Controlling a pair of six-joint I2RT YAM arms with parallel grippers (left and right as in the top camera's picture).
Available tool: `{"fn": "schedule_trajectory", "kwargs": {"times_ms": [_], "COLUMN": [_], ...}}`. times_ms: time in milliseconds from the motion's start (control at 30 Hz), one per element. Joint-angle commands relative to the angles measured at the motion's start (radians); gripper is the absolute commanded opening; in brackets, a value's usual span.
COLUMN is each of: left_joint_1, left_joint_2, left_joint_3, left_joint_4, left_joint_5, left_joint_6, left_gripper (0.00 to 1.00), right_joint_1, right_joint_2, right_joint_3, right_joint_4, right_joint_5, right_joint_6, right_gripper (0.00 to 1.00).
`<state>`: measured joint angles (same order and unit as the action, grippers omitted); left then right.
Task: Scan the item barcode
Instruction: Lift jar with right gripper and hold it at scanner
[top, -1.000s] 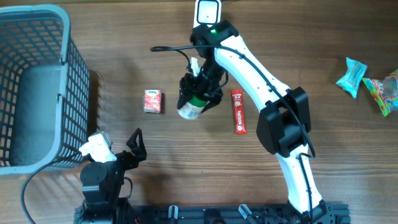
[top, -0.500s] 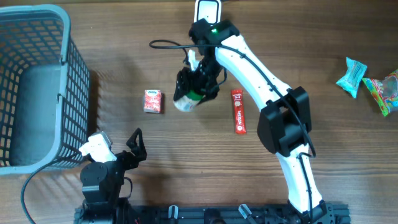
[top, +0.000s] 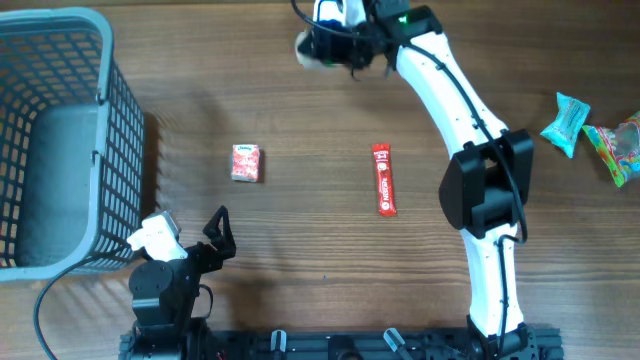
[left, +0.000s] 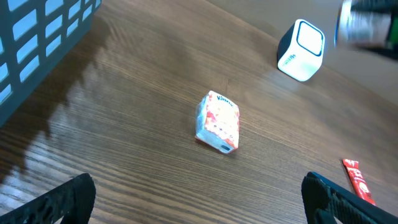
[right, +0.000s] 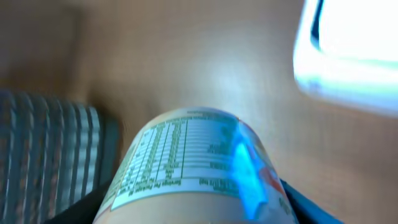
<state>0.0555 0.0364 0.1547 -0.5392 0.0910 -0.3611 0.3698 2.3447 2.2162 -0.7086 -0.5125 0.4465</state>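
Bottle (top: 312, 49): from overhead, a blur at the far edge of the desk (top: 300, 210), carried by the right tool (top: 336, 45) just beside the scanner (top: 331, 14), so its label can meet the reading window.
Right tool: closed part-way round the bottle, jaws only as narrow as its body allows.
Left tool (top: 214, 236): parked near the basket (top: 60, 130), jaws wide and holding nothing, out of the other arm's way.
Tissue pack (top: 246, 162), red stick (top: 384, 180): flat on the desk, well apart, probably waiting their turn.
Left wrist, scanner (left: 301, 42): stands on the desk with its window angled upward; the bottle (left: 367, 25) is a smear beside it.
Right wrist, bottle (right: 193, 168): nutrition print faces this camera and a blue glint crosses the label; the scanner (right: 348, 56) glows at upper right. I cannot tell whether the barcode faces it.
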Motion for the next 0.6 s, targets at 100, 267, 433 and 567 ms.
{"fn": "schedule_trajectory", "kwargs": {"times_ms": [100, 267, 433, 567], "left_joint_1": [0.008, 0.008, 0.008, 0.008], "left_joint_2": [-0.003, -0.003, -0.003, -0.003], "left_joint_3": [-0.006, -0.006, -0.006, -0.006], "left_joint_4": [0.002, 0.002, 0.002, 0.002], "left_joint_5": [-0.013, -0.013, -0.013, -0.013], "left_joint_6": [0.009, 0.009, 0.01, 0.009], "left_gripper": [1.0, 1.0, 1.0, 1.0], "right_joint_1": [0.02, 0.02, 0.02, 0.02], "right_joint_2": [-0.027, -0.011, 0.076, 0.154], "right_joint_3": [0.023, -0.013, -0.016, -0.016], "right_joint_4": [0.189, 0.359, 0.494, 0.586], "right_joint_5": [0.413, 0.661, 0.79, 0.789], "right_joint_6": [0.001, -0.003, -0.037, -0.16], "right_gripper": [0.54, 0.51, 0.49, 0.39]}}
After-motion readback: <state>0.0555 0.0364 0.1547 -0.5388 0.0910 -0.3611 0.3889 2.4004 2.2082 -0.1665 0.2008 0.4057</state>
